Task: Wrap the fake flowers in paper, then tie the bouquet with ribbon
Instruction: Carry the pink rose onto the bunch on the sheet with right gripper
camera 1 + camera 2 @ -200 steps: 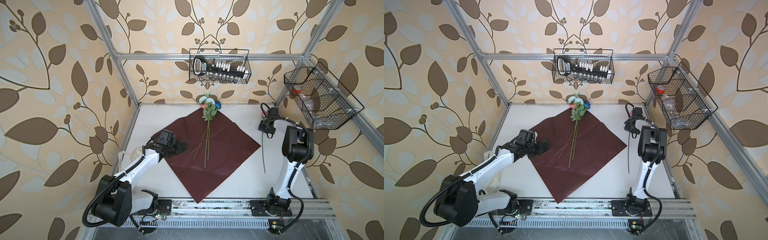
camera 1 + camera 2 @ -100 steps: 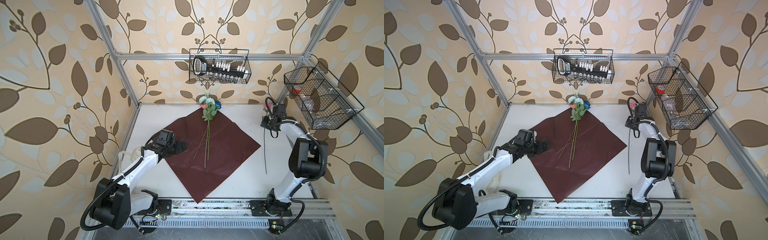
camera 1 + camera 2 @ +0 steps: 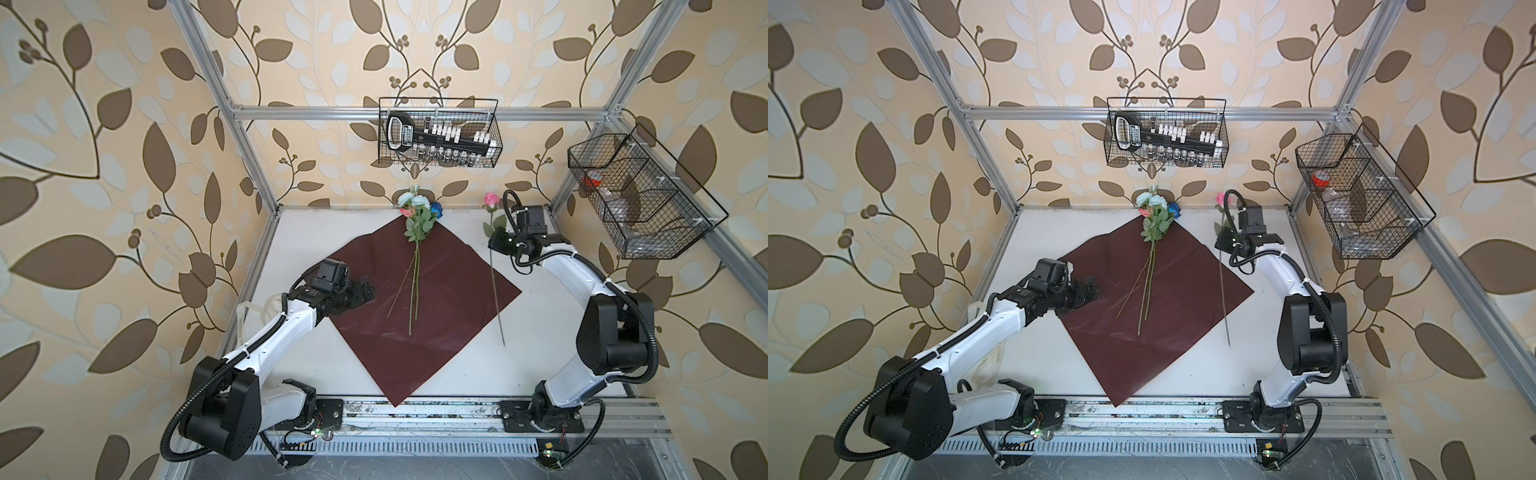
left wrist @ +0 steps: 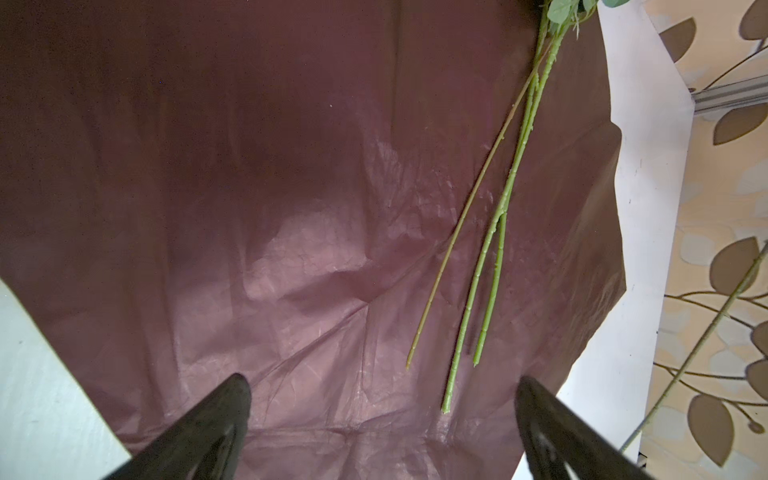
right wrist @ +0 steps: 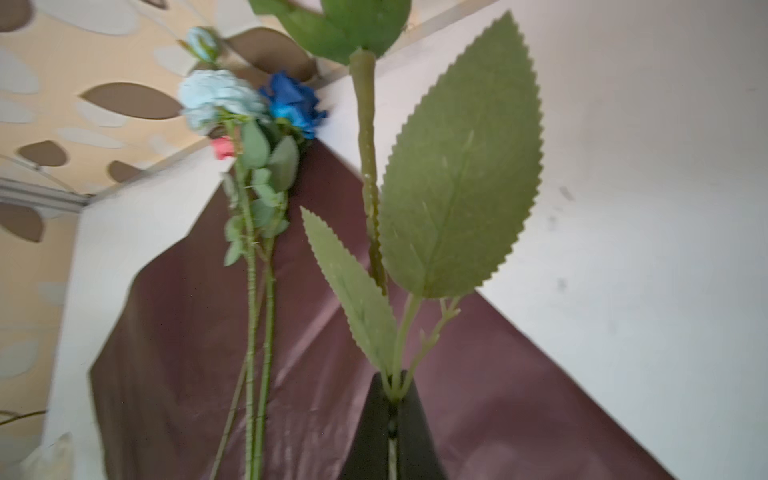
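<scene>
Leaf-patterned wallpaper surrounds a white table (image 3: pixel 316 357) inside an aluminium frame, and a dark red wrapping sheet (image 3: pixel 449 291) lies as a diamond across the middle.

My left arm reaches in low from 7 o'clock, elbow raised, wrist tilted down. The left gripper (image 3: pixel 368 291) hovers over the sheet's 9 o'clock corner with its jaws spread wide and nothing between them; the wrist view shows only sheet between the fingertips (image 4: pixel 232 390).

My right arm rises from 5 o'clock, folds at a raised elbow and reaches toward 2 o'clock. The right gripper (image 5: pixel 392 395) is pinched tight on the thin leaf stalks of a single pink flower (image 3: pixel 494 286), with the bloom near the back wall and the stem tail trailing past the sheet's 3 o'clock corner.

The bouquet of fake flowers (image 3: pixel 417 232) lies on the sheet, blooms at 12 o'clock, stems fanning toward the centre.

A cream ribbon (image 3: pixel 268 309) under the left arm carries print I cannot read.

The back wire basket (image 3: pixel 496 124) at 12 o'clock holds a black socket rack (image 3: pixel 440 139); its label is illegible. The side wire basket (image 3: pixel 665 253) at 2 o'clock holds a red-capped item (image 3: pixel 593 180) in its rear compartment.
</scene>
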